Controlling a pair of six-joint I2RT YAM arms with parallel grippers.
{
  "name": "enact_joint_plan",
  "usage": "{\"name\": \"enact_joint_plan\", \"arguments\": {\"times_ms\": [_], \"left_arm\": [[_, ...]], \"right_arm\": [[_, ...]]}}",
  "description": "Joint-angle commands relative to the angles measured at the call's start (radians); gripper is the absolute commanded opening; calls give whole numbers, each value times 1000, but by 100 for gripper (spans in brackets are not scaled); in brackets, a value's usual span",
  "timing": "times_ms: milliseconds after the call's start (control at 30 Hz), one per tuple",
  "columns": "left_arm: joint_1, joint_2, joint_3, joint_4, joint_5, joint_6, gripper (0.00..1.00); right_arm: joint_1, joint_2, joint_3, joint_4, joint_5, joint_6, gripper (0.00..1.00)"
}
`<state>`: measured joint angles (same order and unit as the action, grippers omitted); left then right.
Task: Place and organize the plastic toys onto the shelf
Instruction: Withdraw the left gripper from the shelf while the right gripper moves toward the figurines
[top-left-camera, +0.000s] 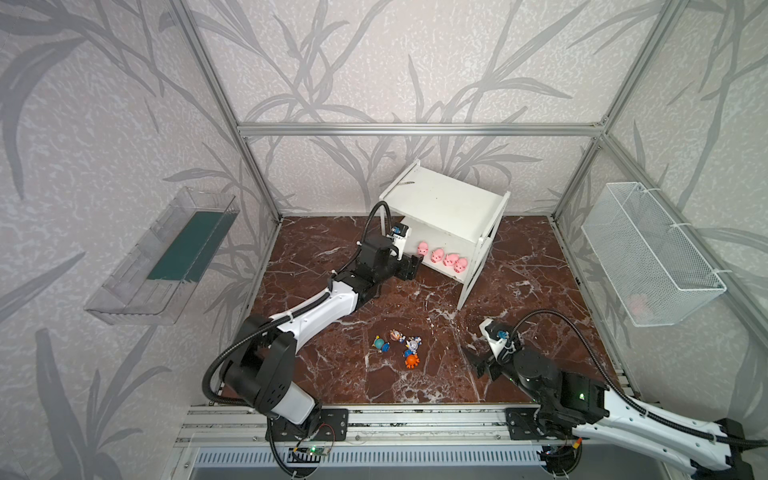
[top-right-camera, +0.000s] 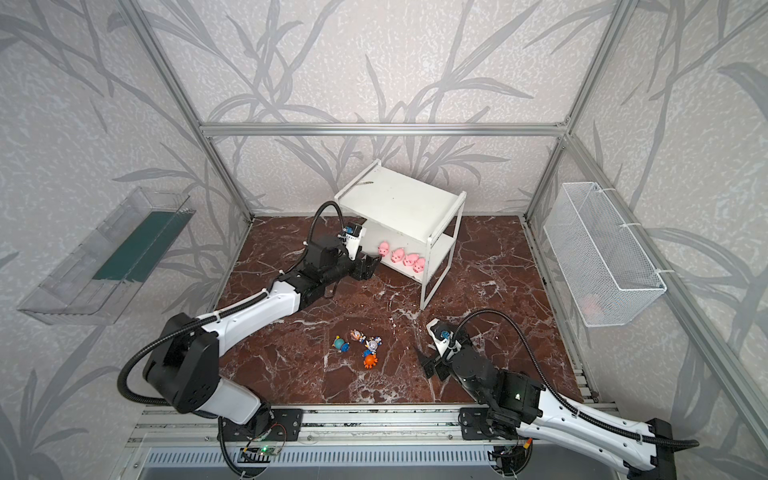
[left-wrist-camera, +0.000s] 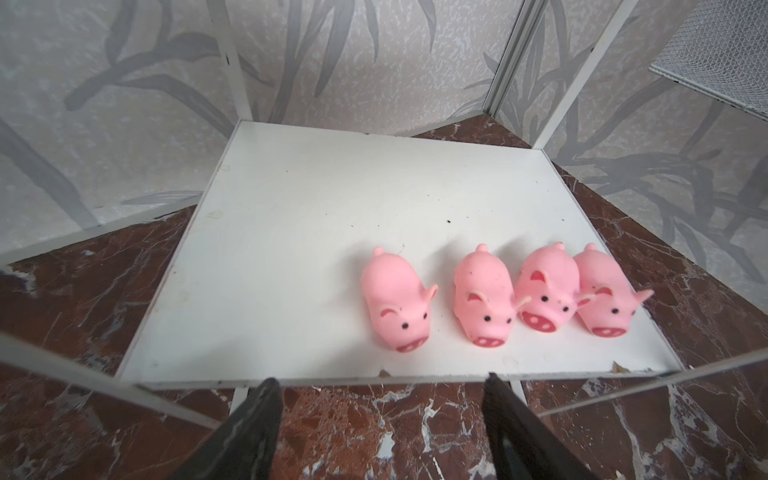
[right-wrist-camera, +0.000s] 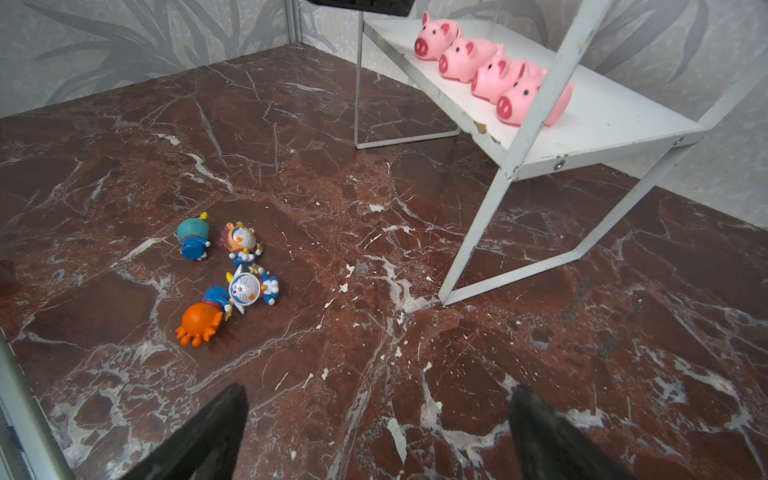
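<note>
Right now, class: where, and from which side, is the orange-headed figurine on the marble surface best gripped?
Probably its round orange head, from straight above: the orange-headed figurine lies toppled, its blue body close against the white-gold figurine, while bare marble surface surrounds the head.

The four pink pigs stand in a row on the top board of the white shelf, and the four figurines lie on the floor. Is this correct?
Not quite. The right wrist view shows the pigs on the lower board of the shelf, not the top one. The figurines do lie on the floor.
</note>
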<state>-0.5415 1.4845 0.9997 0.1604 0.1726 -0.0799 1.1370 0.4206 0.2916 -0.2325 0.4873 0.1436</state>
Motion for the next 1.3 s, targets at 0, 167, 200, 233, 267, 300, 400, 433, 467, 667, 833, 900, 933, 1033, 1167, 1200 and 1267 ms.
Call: {"name": "enact_joint_plan", "arguments": {"times_ms": [0,167,200,233,267,300,400,433,467,667,833,900,933,1033,1167,1200,1267], "left_arm": [[-2,-83,-66,-44,-30,-7,96],[-5,-213,-210,-83,-58,-49,99],[-6,-237,-232,-100,-74,-69,99],[-6,-267,-258,-120,-71,-76,99],[-7,-302,-282,-133,-73,-89,99],[-8,-329,-304,-144,-88,-108,99],[-9,-412,-345,-222,-148,-161,99],[-9,-437,-352,-255,-172,-177,99],[-9,-460,-358,-289,-197,-191,99],[-9,-560,-368,-411,-253,-272,99],[-9,-594,-362,-465,-240,-314,99],[-8,-594,-363,-481,-237,-315,99],[-8,-593,-366,-486,-234,-317,99],[-9,-587,-368,-497,-225,-319,99],[-9,-582,-379,-482,-205,-319,99],[-9,-579,-381,-475,-203,-317,99],[-8,-572,-379,-466,-197,-312,99]], "right_arm": [[-1,24,2,23,-23,-15,98],[-1,118,32,39,-98,-6,98],[-2,141,34,54,-114,8,98],[-1,161,33,69,-129,21,98],[-2,183,30,91,-147,40,98],[-1,205,26,116,-160,56,98],[1,300,13,212,-213,102,98],[0,346,15,244,-233,113,98],[1,396,24,267,-243,125,98],[16,661,115,332,-286,155,97],[20,812,165,407,-295,169,96],[18,869,202,392,-278,167,95],[19,899,227,373,-251,176,95],[18,971,293,255,-138,230,93],[8,1058,362,133,-52,236,93],[9,1074,373,129,-58,223,93],[11,1100,383,145,-99,198,93]]}}
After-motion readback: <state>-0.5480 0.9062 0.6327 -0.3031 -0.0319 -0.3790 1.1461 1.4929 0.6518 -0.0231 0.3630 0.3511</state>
